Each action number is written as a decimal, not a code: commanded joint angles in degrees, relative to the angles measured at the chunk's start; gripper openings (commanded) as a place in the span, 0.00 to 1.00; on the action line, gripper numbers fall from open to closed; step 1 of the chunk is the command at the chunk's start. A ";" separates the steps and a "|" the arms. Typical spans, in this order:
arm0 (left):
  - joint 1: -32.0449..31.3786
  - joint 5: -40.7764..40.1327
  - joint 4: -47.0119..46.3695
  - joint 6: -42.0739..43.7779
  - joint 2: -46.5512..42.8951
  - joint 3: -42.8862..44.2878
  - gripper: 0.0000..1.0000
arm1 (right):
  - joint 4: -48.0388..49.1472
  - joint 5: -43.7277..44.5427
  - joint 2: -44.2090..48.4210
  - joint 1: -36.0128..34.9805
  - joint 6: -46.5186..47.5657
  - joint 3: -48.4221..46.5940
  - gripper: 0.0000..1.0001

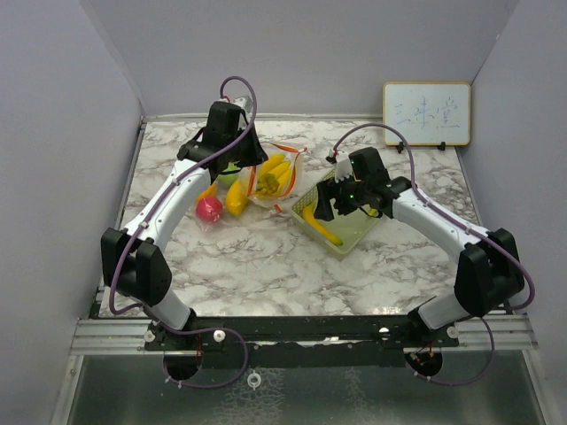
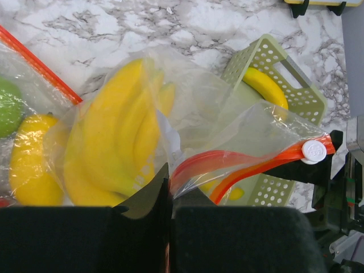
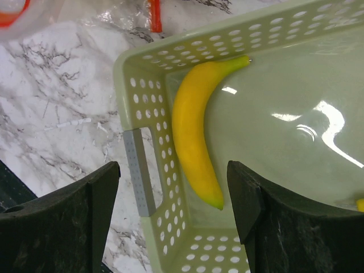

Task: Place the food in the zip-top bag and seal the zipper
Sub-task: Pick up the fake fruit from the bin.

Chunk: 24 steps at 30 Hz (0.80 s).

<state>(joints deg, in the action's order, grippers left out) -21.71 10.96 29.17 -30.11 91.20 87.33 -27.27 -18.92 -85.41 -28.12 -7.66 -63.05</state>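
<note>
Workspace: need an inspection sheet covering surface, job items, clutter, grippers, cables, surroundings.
Surface: marbled table, no spill seen.
Job's things: zip-top bag holds bunched bananas; zipper tracks apart, slider at one end. One banana and a small yellow piece lie in the mesh tray. Pink fruit and green apple by the bag; inside or outside, cannot tell.
Clutter: pale green mesh tray.
Grippers: left gripper shut on the bag's edge; right gripper open over the tray's banana.
Cables: purple cables loop along both arms, clear of the food.
Surroundings: whiteboard at the back wall.

Top view high, looking down-forward; wrist views close, both show tray (image 2: 267, 57) (image 3: 153, 102).
</note>
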 commanded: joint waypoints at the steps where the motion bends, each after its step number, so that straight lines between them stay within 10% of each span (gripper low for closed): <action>1: 0.75 2.40 -1.44 -0.33 -1.15 -1.53 0.00 | 5.71 -1.12 -5.08 -0.14 0.70 -0.46 0.73; 20: 2.54 3.96 -0.99 -1.62 -1.93 -2.74 0.00 | 10.06 3.88 -18.29 -2.97 -1.22 2.94 0.86; 24: 3.20 4.19 -1.17 -1.90 -2.22 -3.47 0.00 | 6.91 13.08 -19.23 -3.34 -2.97 2.60 0.68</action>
<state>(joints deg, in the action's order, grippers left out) -19.42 13.47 29.19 -31.18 91.20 84.53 -17.87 -16.51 -102.37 -30.55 -8.34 -61.43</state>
